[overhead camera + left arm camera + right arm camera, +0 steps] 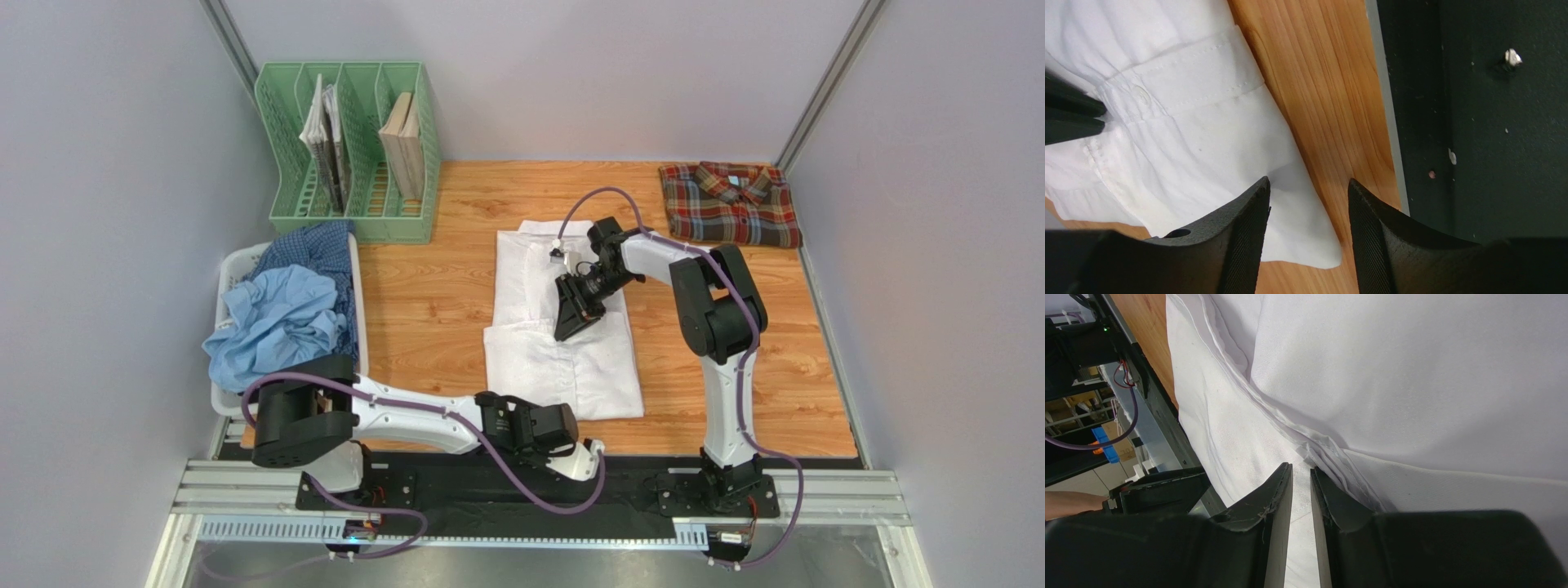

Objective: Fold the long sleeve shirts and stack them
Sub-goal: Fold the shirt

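Observation:
A plain white shirt (558,349) lies partly folded on the middle of the wooden table. My right gripper (574,306) is down on its middle; in the right wrist view the gripper (1301,468) is almost closed at a bunched fold of white cloth (1413,373). My left gripper (586,459) is open and empty above the shirt's near left corner (1309,245), which lies between the fingers (1247,226). A folded plaid shirt (729,202) lies at the back right. A light blue shirt (276,321) and a dark blue checked shirt (317,245) are heaped in the basket.
A white plastic basket (233,263) stands at the left edge. A green file rack (347,153) with books stands at the back left. The black rail (1475,122) runs along the table's near edge, right beside my left gripper. Walls enclose both sides.

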Tool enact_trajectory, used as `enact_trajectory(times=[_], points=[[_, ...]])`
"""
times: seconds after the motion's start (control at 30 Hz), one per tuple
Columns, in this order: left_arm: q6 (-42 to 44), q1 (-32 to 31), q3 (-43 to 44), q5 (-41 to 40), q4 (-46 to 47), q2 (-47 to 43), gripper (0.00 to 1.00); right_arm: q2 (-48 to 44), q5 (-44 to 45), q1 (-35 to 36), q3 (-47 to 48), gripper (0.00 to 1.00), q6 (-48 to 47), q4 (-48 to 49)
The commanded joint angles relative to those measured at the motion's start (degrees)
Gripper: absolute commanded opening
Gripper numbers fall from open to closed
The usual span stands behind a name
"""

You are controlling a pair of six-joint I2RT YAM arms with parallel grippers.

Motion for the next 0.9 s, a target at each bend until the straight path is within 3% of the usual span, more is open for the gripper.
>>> enact_trajectory(times=[0.0,0.07,0.1,0.2,0.43,0.63,0.83,0.87], points=[[1.9,-0.3,-0.8,-3.9,3.9,2.7,0.49,0.4,4.5,0.1,-1.0,0.25,-2.7,2.4],[2.1,-0.2,-1.5,-4.7,5.2,2.0,0.38,0.2,4.3,0.3,-1.5,0.25,-3.0,2.5],[2.1,-0.2,-1.8,-5.0,5.1,1.4,0.22,-0.2,4.4,0.4,-1.7,0.25,-3.3,2.4],[1.4,-0.2,-1.0,-4.2,2.1,-2.6,0.00,-1.1,4.6,1.5,-3.4,0.25,-3.7,2.5],[-2.9,-0.3,6.3,12.4,-18.4,-15.7,0.00,-7.9,1.3,2.0,-10.6,0.25,-2.8,1.9],[-3.6,0.4,14.2,24.8,-28.5,-19.7,0.00,-15.2,-0.6,5.1,-15.3,0.25,-2.8,0.4],[-1.3,11.8,23.8,32.6,-32.7,-15.4,0.00,-17.8,-2.8,6.6,-17.0,0.26,-3.4,-2.0],[-1.2,12.6,23.8,32.6,-32.4,-14.9,0.05,-18.0,-2.4,6.2,-16.3,0.27,-3.6,-2.3]])
